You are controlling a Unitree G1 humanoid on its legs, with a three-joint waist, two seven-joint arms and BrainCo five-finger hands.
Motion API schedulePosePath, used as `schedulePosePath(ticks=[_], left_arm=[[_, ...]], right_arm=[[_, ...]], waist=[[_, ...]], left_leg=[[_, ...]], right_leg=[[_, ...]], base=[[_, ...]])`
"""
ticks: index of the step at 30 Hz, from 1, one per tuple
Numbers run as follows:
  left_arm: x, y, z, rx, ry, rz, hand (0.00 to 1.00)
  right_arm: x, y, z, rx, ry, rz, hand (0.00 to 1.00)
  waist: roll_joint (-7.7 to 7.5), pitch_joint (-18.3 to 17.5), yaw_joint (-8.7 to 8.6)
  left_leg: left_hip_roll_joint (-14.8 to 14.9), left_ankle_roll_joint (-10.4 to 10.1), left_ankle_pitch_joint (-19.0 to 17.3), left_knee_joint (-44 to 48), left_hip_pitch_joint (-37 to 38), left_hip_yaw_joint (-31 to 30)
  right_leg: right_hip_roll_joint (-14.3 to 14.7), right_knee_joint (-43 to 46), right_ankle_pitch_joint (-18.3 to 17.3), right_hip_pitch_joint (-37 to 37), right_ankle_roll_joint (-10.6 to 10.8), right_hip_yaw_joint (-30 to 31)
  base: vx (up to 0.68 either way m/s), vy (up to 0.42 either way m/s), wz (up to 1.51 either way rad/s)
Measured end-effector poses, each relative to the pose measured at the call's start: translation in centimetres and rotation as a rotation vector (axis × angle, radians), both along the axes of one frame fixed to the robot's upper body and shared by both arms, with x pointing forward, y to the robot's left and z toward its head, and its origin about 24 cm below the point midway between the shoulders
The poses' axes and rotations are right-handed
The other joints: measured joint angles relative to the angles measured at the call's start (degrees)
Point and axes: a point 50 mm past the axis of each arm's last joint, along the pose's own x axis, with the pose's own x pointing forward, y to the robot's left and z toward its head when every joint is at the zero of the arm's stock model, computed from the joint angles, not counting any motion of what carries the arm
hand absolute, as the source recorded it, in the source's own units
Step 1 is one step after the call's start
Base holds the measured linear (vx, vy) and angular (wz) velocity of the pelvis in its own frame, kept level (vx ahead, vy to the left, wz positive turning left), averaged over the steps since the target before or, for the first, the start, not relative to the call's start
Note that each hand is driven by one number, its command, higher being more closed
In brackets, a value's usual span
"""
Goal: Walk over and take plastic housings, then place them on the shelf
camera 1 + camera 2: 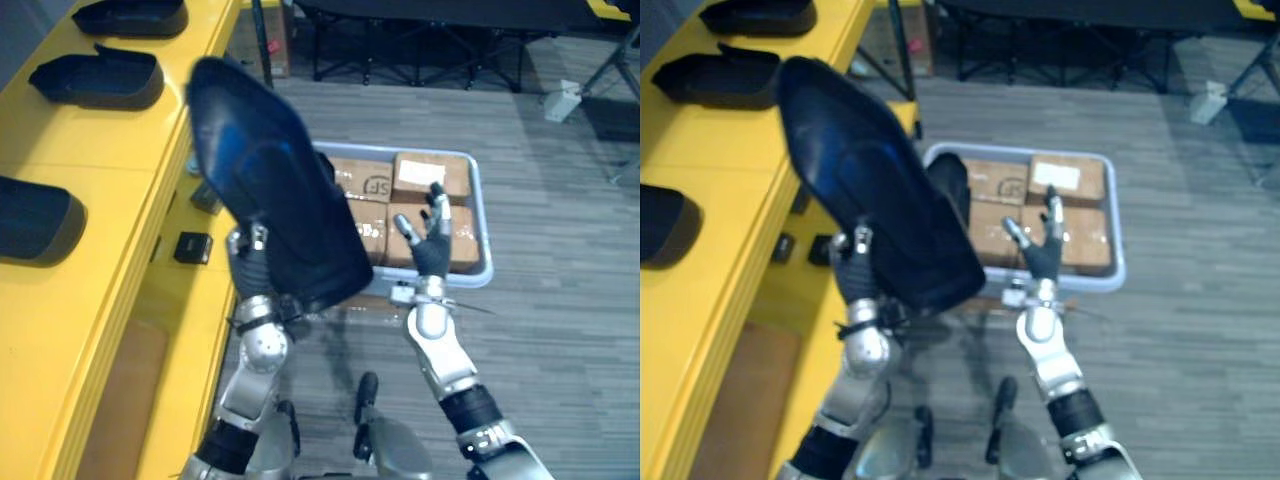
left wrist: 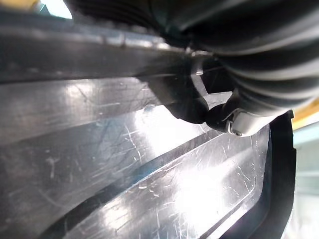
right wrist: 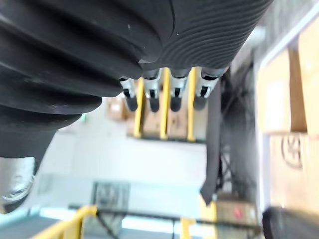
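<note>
**A:** Start at the fingers [image 2: 236,124] of the left hand [image 1: 247,268]. They are clamped on the lower rim of the black plastic housing [image 1: 270,170], with one dark tip pressed to its glossy, scratched inner face.

**B:** And that housing is up in the air! It's a long dark shell tilted on a slant, rising from the hand over the left end of the grey crate [image 1: 470,281].

**A:** Over to the right hand [image 1: 432,250]. Its fingers [image 3: 152,92] are straight and spread apart, and it holds nothing. It hangs above the near right part of the crate, palm turned toward the housing.

**B:** Under it, the crate is packed with brown cardboard boxes [image 1: 430,172], and it sits on a brown cardboard box.

**A:** There's a dark shape [image 1: 950,188] tucked in the crate's left end. I can't tell what it is.

**B:** Left of the crate runs the yellow shelf [image 1: 100,150]. Three other housings [image 1: 100,78] lie on its top, well apart from one another.

**A:** A small black box [image 1: 192,247] sits on the shelf's lower ledge, between the shelf top and the crate.
</note>
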Motion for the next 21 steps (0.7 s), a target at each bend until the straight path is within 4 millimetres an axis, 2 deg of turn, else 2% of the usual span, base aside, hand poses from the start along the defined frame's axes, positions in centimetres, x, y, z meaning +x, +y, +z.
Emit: schedulePosePath(ticks=[3,4,5,6,8,11,13,18,21], left_arm=[[-0.7,0.6,-0.7,-0.024,0.012,0.027,1.0],[-1.1,1.0,-0.9,-0.032,0.019,0.047,1.0],[-1.8,2.1,-1.2,-0.044,0.015,0.091,1.0],[-1.9,2.3,-1.3,-0.041,0.015,0.1,1.0],[-2.5,3.5,-1.6,-0.01,0.01,0.161,1.0],[-3.0,4.8,-1.9,0.022,0.008,0.222,1.0],[-3.2,4.9,-1.8,0.027,-0.009,0.223,1.0],[-4.3,5.4,-1.1,0.087,-0.062,0.203,1.0],[-4.9,5.9,-1.4,0.13,-0.054,0.174,1.0]], right_arm=[[-1.8,-1.9,-0.8,0.104,0.001,-0.003,0.0],[-2.6,-2.7,-1.4,0.131,0.011,-0.011,0.0],[-4.1,-4.4,-2.8,0.153,0.035,-0.037,0.0],[-4.4,-4.7,-3.0,0.152,0.041,-0.04,0.0],[-6.3,-6.3,-4.2,0.161,0.071,-0.057,0.0],[-8.1,-7.3,-4.2,0.189,0.033,-0.021,0.0],[-8.8,-7.8,-4.3,0.192,0.02,-0.011,0.0],[-9.8,-7.9,-5.2,0.209,0.058,-0.002,0.0],[-10.4,-9.2,-5.9,0.219,0.078,-0.047,0.0]], waist=[[0.58,-0.38,-0.04],[0.84,-0.53,-0.08],[1.19,-0.73,-0.1],[1.25,-0.77,-0.1],[1.62,-1.44,-0.89],[1.67,-2.21,-1.71],[1.51,-2.93,-1.74],[1.28,-4.39,-1.95],[1.62,-6.42,-1.86]], left_leg=[[0.06,0.09,-0.3,-0.04,0.07,0.29],[0.1,0.09,-0.44,-0.05,0.13,0.5],[0.24,0.13,-0.69,-0.16,0.54,1.2],[0.26,0.11,-0.74,-0.19,0.67,1.34],[0.37,0.12,-1.02,-0.73,1.11,2.01],[0.53,0.12,-1.23,-1.48,2.06,3.48],[0.66,0.15,-1.32,-1.6,2.01,4.21],[0.84,0.04,-1.35,-2.29,2.46,4.67],[0.81,-0.01,-1.3,-3.19,3.32,4.8]], right_leg=[[0.05,0.0,-0.03,-0.08,0.02,0.22],[0.09,0.0,-0.03,-0.13,0.02,0.42],[0.19,0.0,-0.06,-0.19,0.06,1.33],[0.22,0.0,-0.07,-0.19,0.07,1.46],[0.35,0.0,-0.19,-0.21,0.21,1.94],[0.53,-0.01,-0.38,-0.39,0.41,3.32],[0.65,-0.02,-0.45,-0.87,0.51,4.01],[0.97,-0.03,-0.53,-1.06,0.35,4.63],[0.99,-0.01,-0.53,-0.73,0.26,4.65]], base=[[0.0,0.044,-0.04],[0.03,0.08,-0.16],[0.02,0.059,-0.18],[0.02,0.06,-0.22],[0.01,0.046,-0.17],[0.0,0.053,-0.22],[-0.02,0.037,-0.19],[-0.01,0.024,-0.07],[0.02,0.044,-0.01]])
